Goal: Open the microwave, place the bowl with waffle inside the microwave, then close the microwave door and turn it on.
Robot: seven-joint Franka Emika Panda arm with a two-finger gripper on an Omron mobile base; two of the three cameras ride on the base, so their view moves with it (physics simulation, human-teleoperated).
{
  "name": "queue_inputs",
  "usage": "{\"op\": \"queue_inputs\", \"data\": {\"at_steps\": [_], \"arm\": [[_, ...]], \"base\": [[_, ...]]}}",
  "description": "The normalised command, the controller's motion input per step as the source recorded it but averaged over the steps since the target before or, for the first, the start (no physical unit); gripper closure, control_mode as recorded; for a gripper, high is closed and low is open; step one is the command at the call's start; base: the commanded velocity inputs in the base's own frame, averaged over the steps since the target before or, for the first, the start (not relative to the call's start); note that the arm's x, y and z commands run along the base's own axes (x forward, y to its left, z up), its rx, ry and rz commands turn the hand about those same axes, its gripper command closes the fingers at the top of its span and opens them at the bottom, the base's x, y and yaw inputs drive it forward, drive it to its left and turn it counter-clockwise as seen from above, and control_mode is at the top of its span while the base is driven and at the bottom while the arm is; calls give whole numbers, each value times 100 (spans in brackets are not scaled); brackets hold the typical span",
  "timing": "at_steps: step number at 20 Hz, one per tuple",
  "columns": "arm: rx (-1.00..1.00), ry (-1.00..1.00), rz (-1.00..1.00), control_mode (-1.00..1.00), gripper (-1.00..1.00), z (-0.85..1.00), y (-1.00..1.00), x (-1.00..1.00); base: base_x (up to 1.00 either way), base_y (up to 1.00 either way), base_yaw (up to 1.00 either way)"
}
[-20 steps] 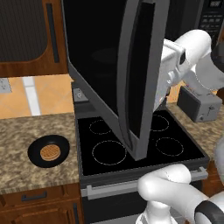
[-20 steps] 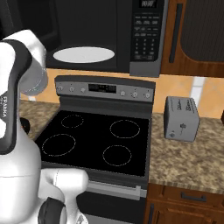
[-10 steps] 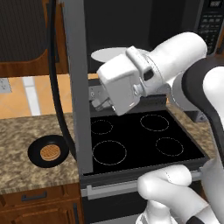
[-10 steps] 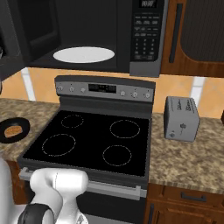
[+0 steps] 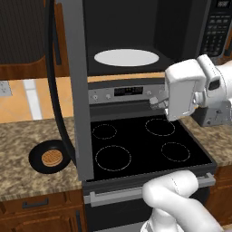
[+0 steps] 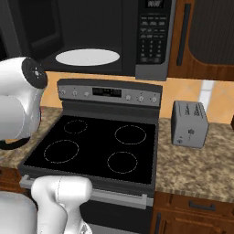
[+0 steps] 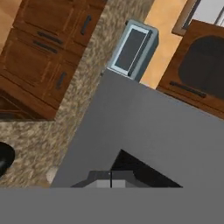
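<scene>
Claw (image 5: pixel 156 102) first: its jaws are clenched together with nothing between them, and it hangs over the back of the stove (image 5: pixel 149 154), just in front of the stove's control panel (image 5: pixel 127 93) and below the microwave (image 5: pixel 136 36).

Above the stove, the microwave stands open. Its cavity holds a white round plate (image 5: pixel 126 57), bare on top. The keypad panel (image 6: pixel 153 39) sits at the right side of the microwave front. The microwave door (image 5: pixel 79 90) is swung wide to the left of the stove, seen nearly edge-on in the left base view, its long dark bar handle (image 5: pixel 54 81) on the outer side.

Left of the stove, on the speckled counter (image 5: pixel 18 172), rests the black bowl (image 5: pixel 50 157), close beside the lower edge of the open door. Inside the bowl lies the golden-brown waffle (image 5: pixel 51 158), flat and centred.

Right of the stove, on the counter, stands a grey toaster (image 6: pixel 189 123), well apart from the bowl. Brown wooden cabinets (image 6: pixel 201 36) flank the microwave, and drawers (image 5: pixel 36 206) run below the counter left of the stove.
</scene>
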Motion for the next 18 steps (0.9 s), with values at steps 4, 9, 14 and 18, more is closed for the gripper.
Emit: {"op": "queue_inputs", "data": {"at_steps": [4, 9, 14, 18], "arm": [[0, 48, -36, -100, 100, -67, -94, 37], [-4, 24, -6, -100, 100, -61, -24, 30], [-23, 26, 0, -100, 100, -45, 27, 62], [-19, 30, 0, -100, 100, -17, 28, 54]], "base": [[0, 0, 0], [0, 0, 0], [0, 0, 0], [0, 0, 0]]}}
